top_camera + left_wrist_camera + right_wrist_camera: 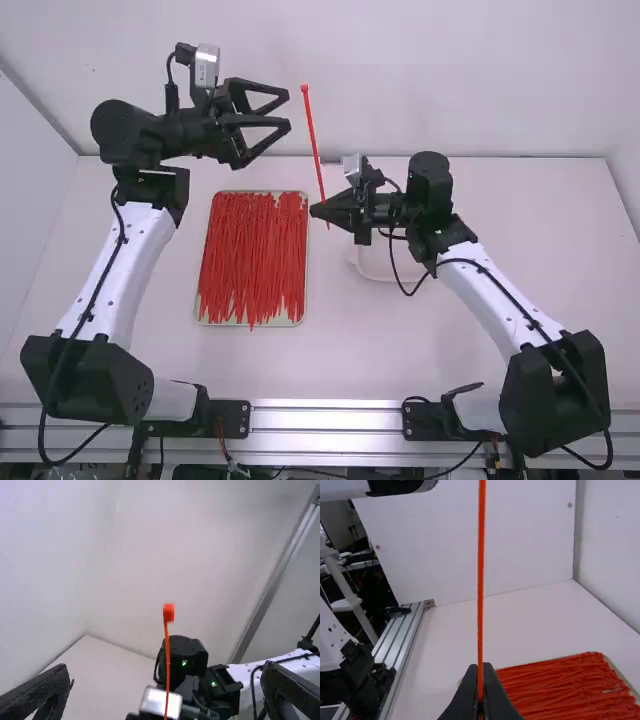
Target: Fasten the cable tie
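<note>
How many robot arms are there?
2. The left arm stands left of the tray of red ties, jaws open. The right arm stands right of it, holding one cable tie upright.

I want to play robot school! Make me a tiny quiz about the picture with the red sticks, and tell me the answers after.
1. Which pincer holds the red cable tie that sticks up in the air? A) the left one B) the right one C) neither
2. True or false: the left pincer is shut.
3. Fill in: the spare ties lie on a ____.
Key: 1 B, the right pincer pinches it near its lower end. 2 False, it is open and holds nothing. 3 tray.
</note>
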`<state>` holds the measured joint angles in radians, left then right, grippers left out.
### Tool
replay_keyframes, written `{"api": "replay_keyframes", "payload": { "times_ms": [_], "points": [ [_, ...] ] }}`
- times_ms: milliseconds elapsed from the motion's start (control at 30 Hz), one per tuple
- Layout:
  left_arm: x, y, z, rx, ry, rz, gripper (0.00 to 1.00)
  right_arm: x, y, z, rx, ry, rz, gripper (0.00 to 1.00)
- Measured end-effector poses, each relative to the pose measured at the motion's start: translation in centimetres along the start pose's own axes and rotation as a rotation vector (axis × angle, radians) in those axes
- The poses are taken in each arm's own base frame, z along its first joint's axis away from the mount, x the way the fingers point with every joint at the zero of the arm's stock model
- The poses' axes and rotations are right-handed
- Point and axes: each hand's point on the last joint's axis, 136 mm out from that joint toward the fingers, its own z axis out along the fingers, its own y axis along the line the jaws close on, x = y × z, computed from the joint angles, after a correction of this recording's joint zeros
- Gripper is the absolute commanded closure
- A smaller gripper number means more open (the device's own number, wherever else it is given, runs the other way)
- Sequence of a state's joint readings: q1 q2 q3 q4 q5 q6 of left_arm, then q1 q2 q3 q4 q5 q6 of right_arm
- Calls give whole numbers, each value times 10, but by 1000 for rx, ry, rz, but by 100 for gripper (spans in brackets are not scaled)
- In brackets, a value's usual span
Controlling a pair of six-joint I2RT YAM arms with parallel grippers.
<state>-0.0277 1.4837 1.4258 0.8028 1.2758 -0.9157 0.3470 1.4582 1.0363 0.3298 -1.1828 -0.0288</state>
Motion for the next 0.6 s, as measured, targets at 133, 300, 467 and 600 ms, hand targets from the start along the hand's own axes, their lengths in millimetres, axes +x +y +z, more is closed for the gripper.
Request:
{"api": "replay_keyframes", "payload": {
  "times_ms": [133,300,467,600],
  "points": [
    [1,7,-11,-23,14,15,1,-2,-11,-13,35,-9,22,100],
    [7,2,-11,8,50,54,1,-2,-24,-25,90,-16,73,100],
    [15,4,-12,18,82,35,1,3,-40,-32,175,-11,131,100],
    [30,21,-13,-27,102,-68,1,9,-53,-34,261,2,174,100]
  ]
}}
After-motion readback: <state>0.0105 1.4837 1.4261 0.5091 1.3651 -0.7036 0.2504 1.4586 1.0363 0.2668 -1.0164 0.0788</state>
